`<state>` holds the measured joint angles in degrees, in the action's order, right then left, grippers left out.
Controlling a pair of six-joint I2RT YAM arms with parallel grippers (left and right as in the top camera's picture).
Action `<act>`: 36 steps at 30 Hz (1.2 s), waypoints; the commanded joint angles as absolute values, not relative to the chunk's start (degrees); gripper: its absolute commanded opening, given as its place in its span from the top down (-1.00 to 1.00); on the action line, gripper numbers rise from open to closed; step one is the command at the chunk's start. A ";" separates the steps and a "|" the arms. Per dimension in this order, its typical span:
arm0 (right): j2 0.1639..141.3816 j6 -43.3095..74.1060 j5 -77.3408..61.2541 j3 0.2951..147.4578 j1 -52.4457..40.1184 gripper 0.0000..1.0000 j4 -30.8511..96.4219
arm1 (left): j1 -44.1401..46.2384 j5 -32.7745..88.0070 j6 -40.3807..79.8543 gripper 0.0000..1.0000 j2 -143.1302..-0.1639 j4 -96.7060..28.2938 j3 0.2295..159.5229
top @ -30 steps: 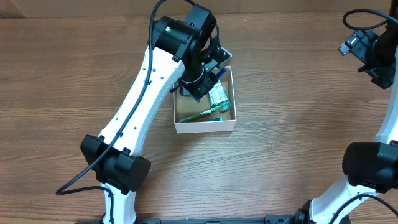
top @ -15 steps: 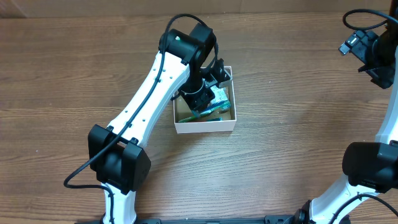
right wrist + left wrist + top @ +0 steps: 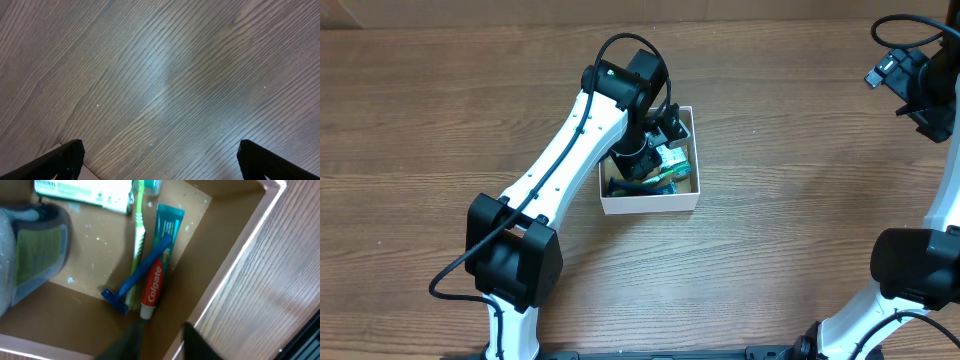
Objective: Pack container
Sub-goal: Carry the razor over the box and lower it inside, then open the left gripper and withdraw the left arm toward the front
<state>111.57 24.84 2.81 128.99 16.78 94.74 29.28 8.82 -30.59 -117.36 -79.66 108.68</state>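
The container (image 3: 650, 206), a white-walled box with a brown floor, sits mid-table. My left gripper (image 3: 642, 160) hangs over it and hides much of its inside. In the left wrist view the container floor (image 3: 95, 275) holds a red and teal toothpaste tube (image 3: 159, 272), a green toothbrush (image 3: 136, 235), a blue razor (image 3: 131, 285), a white and green box (image 3: 82, 192) and a grey rounded object (image 3: 35, 250). The left gripper (image 3: 162, 342) is slightly open and empty, with one finger over the container's wall (image 3: 235, 265). My right gripper (image 3: 923, 95) is open and empty over bare table, far right.
The wooden table (image 3: 800, 210) lies all round the container. The right wrist view shows only wood grain (image 3: 165, 75) between the right gripper's (image 3: 160, 157) fingers. The table's far edge runs along the top of the overhead view.
My left arm has swung its wrist toward the container's front and down into it, covering more of the inside. The right arm has not moved.
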 commanded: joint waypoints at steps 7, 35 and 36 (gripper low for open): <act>110.96 25.17 2.72 129.40 16.51 -1.00 94.61 | 29.67 8.60 -14.48 -1.00 -115.96 -87.48 119.87; 110.96 25.17 2.72 129.38 16.51 -1.00 94.61 | 27.73 -18.26 22.17 -1.00 -57.43 -88.36 97.49; 110.96 25.17 2.72 129.38 16.51 -1.00 94.61 | 27.73 -18.24 22.81 -1.00 -55.33 -86.80 94.74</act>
<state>111.57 24.84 2.79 128.99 16.78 94.67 28.08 -15.68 17.15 -63.61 -90.65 104.86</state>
